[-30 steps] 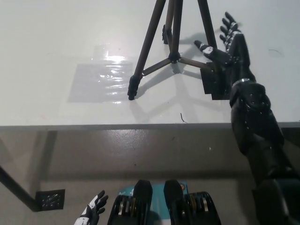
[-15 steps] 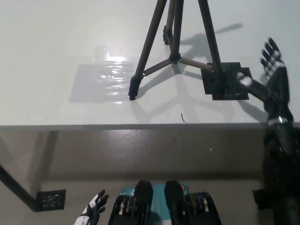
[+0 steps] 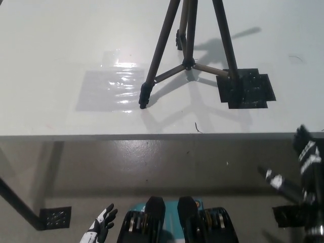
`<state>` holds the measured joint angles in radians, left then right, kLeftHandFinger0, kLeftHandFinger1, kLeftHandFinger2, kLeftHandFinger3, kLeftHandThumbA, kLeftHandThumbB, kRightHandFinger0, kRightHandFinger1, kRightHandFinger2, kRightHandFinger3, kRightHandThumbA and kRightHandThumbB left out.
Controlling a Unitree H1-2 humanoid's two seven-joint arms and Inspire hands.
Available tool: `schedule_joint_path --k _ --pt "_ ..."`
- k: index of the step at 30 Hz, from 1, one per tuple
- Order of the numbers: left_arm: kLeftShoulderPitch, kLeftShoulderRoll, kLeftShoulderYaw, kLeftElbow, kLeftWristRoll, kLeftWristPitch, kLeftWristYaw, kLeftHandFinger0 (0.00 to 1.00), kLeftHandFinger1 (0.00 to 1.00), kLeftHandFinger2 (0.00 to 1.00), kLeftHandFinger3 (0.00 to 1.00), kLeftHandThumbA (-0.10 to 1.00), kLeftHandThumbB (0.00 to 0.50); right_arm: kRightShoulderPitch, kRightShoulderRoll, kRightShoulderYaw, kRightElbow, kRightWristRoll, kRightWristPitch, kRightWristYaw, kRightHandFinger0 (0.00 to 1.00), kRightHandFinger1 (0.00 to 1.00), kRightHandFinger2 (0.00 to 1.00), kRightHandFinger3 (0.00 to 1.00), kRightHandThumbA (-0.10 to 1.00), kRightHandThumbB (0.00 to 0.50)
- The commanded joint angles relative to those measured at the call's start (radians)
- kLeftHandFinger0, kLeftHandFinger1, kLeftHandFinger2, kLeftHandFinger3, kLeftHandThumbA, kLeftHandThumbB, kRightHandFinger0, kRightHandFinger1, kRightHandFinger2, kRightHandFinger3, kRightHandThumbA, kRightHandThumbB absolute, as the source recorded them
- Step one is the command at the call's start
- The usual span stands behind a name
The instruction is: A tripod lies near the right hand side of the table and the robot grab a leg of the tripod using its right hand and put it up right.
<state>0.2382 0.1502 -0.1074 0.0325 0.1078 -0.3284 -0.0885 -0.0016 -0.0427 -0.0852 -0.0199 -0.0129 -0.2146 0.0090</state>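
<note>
The dark tripod (image 3: 188, 48) stands upright on the white table (image 3: 61, 45), its three legs spread. One foot rests near the middle front, another on a black patch (image 3: 248, 88) at the right. My black right hand (image 3: 298, 169) hangs open below the table's front edge at the far right, well clear of the tripod. The white left hand (image 3: 101, 225) rests open at the bottom left, below the table.
A shiny clear-tape patch (image 3: 109, 88) lies on the table left of the tripod. The table's front edge (image 3: 152, 136) runs across the middle. Below it lies grey floor, with a table leg and its foot plate (image 3: 53, 216) at the lower left.
My right hand has pulled back from the tripod to the right and dropped off the table to below its front edge. The tripod stays standing.
</note>
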Motion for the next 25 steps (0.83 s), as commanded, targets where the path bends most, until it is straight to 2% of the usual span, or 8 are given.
schedule_joint_path --k 1,3,6,10,13,14,18,25 --pt "0.0 0.029 0.005 -0.026 -0.041 -0.049 -0.029 1.0 1.0 1.0 1.0 1.0 0.319 0.267 -0.037 0.269 -0.466 0.012 -0.255 0.163 1.0 1.0 1.0 1.0 1.0 0.387" --pt "0.005 0.024 0.003 -0.023 -0.037 -0.054 -0.025 1.0 1.0 1.0 1.0 1.0 0.32 0.269 -0.035 0.261 -0.384 -0.004 -0.255 0.143 1.0 1.0 1.0 1.0 1.0 0.396" --pt "-0.016 0.021 0.012 -0.006 -0.034 -0.059 -0.014 1.0 1.0 1.0 1.0 1.0 0.334 0.217 -0.023 0.251 -0.233 0.013 -0.255 0.119 1.0 1.0 1.0 1.0 1.0 0.443" --pt "0.004 0.02 0.015 -0.017 -0.035 -0.05 -0.01 1.0 1.0 1.0 1.0 1.0 0.337 0.179 -0.012 0.239 -0.051 0.007 -0.255 0.089 1.0 1.0 1.0 1.0 1.0 0.412" --pt "0.009 0.019 0.013 -0.004 -0.028 -0.063 -0.006 1.0 1.0 1.0 1.0 1.0 0.345 0.158 -0.016 0.232 0.071 0.019 -0.255 0.097 1.0 1.0 1.0 1.0 1.0 0.413" --pt "0.013 0.016 0.013 -0.002 -0.029 -0.067 -0.005 1.0 1.0 1.0 1.0 1.0 0.342 0.157 -0.021 0.23 0.095 0.026 -0.255 0.105 1.0 1.0 1.0 1.0 1.0 0.39" --pt "-0.002 0.017 0.018 0.003 -0.026 -0.057 -0.002 1.0 1.0 1.0 1.0 1.0 0.336 0.121 -0.022 0.213 0.172 0.072 -0.255 0.129 1.0 1.0 1.0 1.0 1.0 0.421" --pt "-0.018 0.02 0.021 0.0 -0.02 -0.042 -0.004 1.0 1.0 1.0 1.0 1.0 0.345 0.096 -0.021 0.204 0.206 0.074 -0.255 0.133 1.0 1.0 1.0 1.0 1.0 0.425"
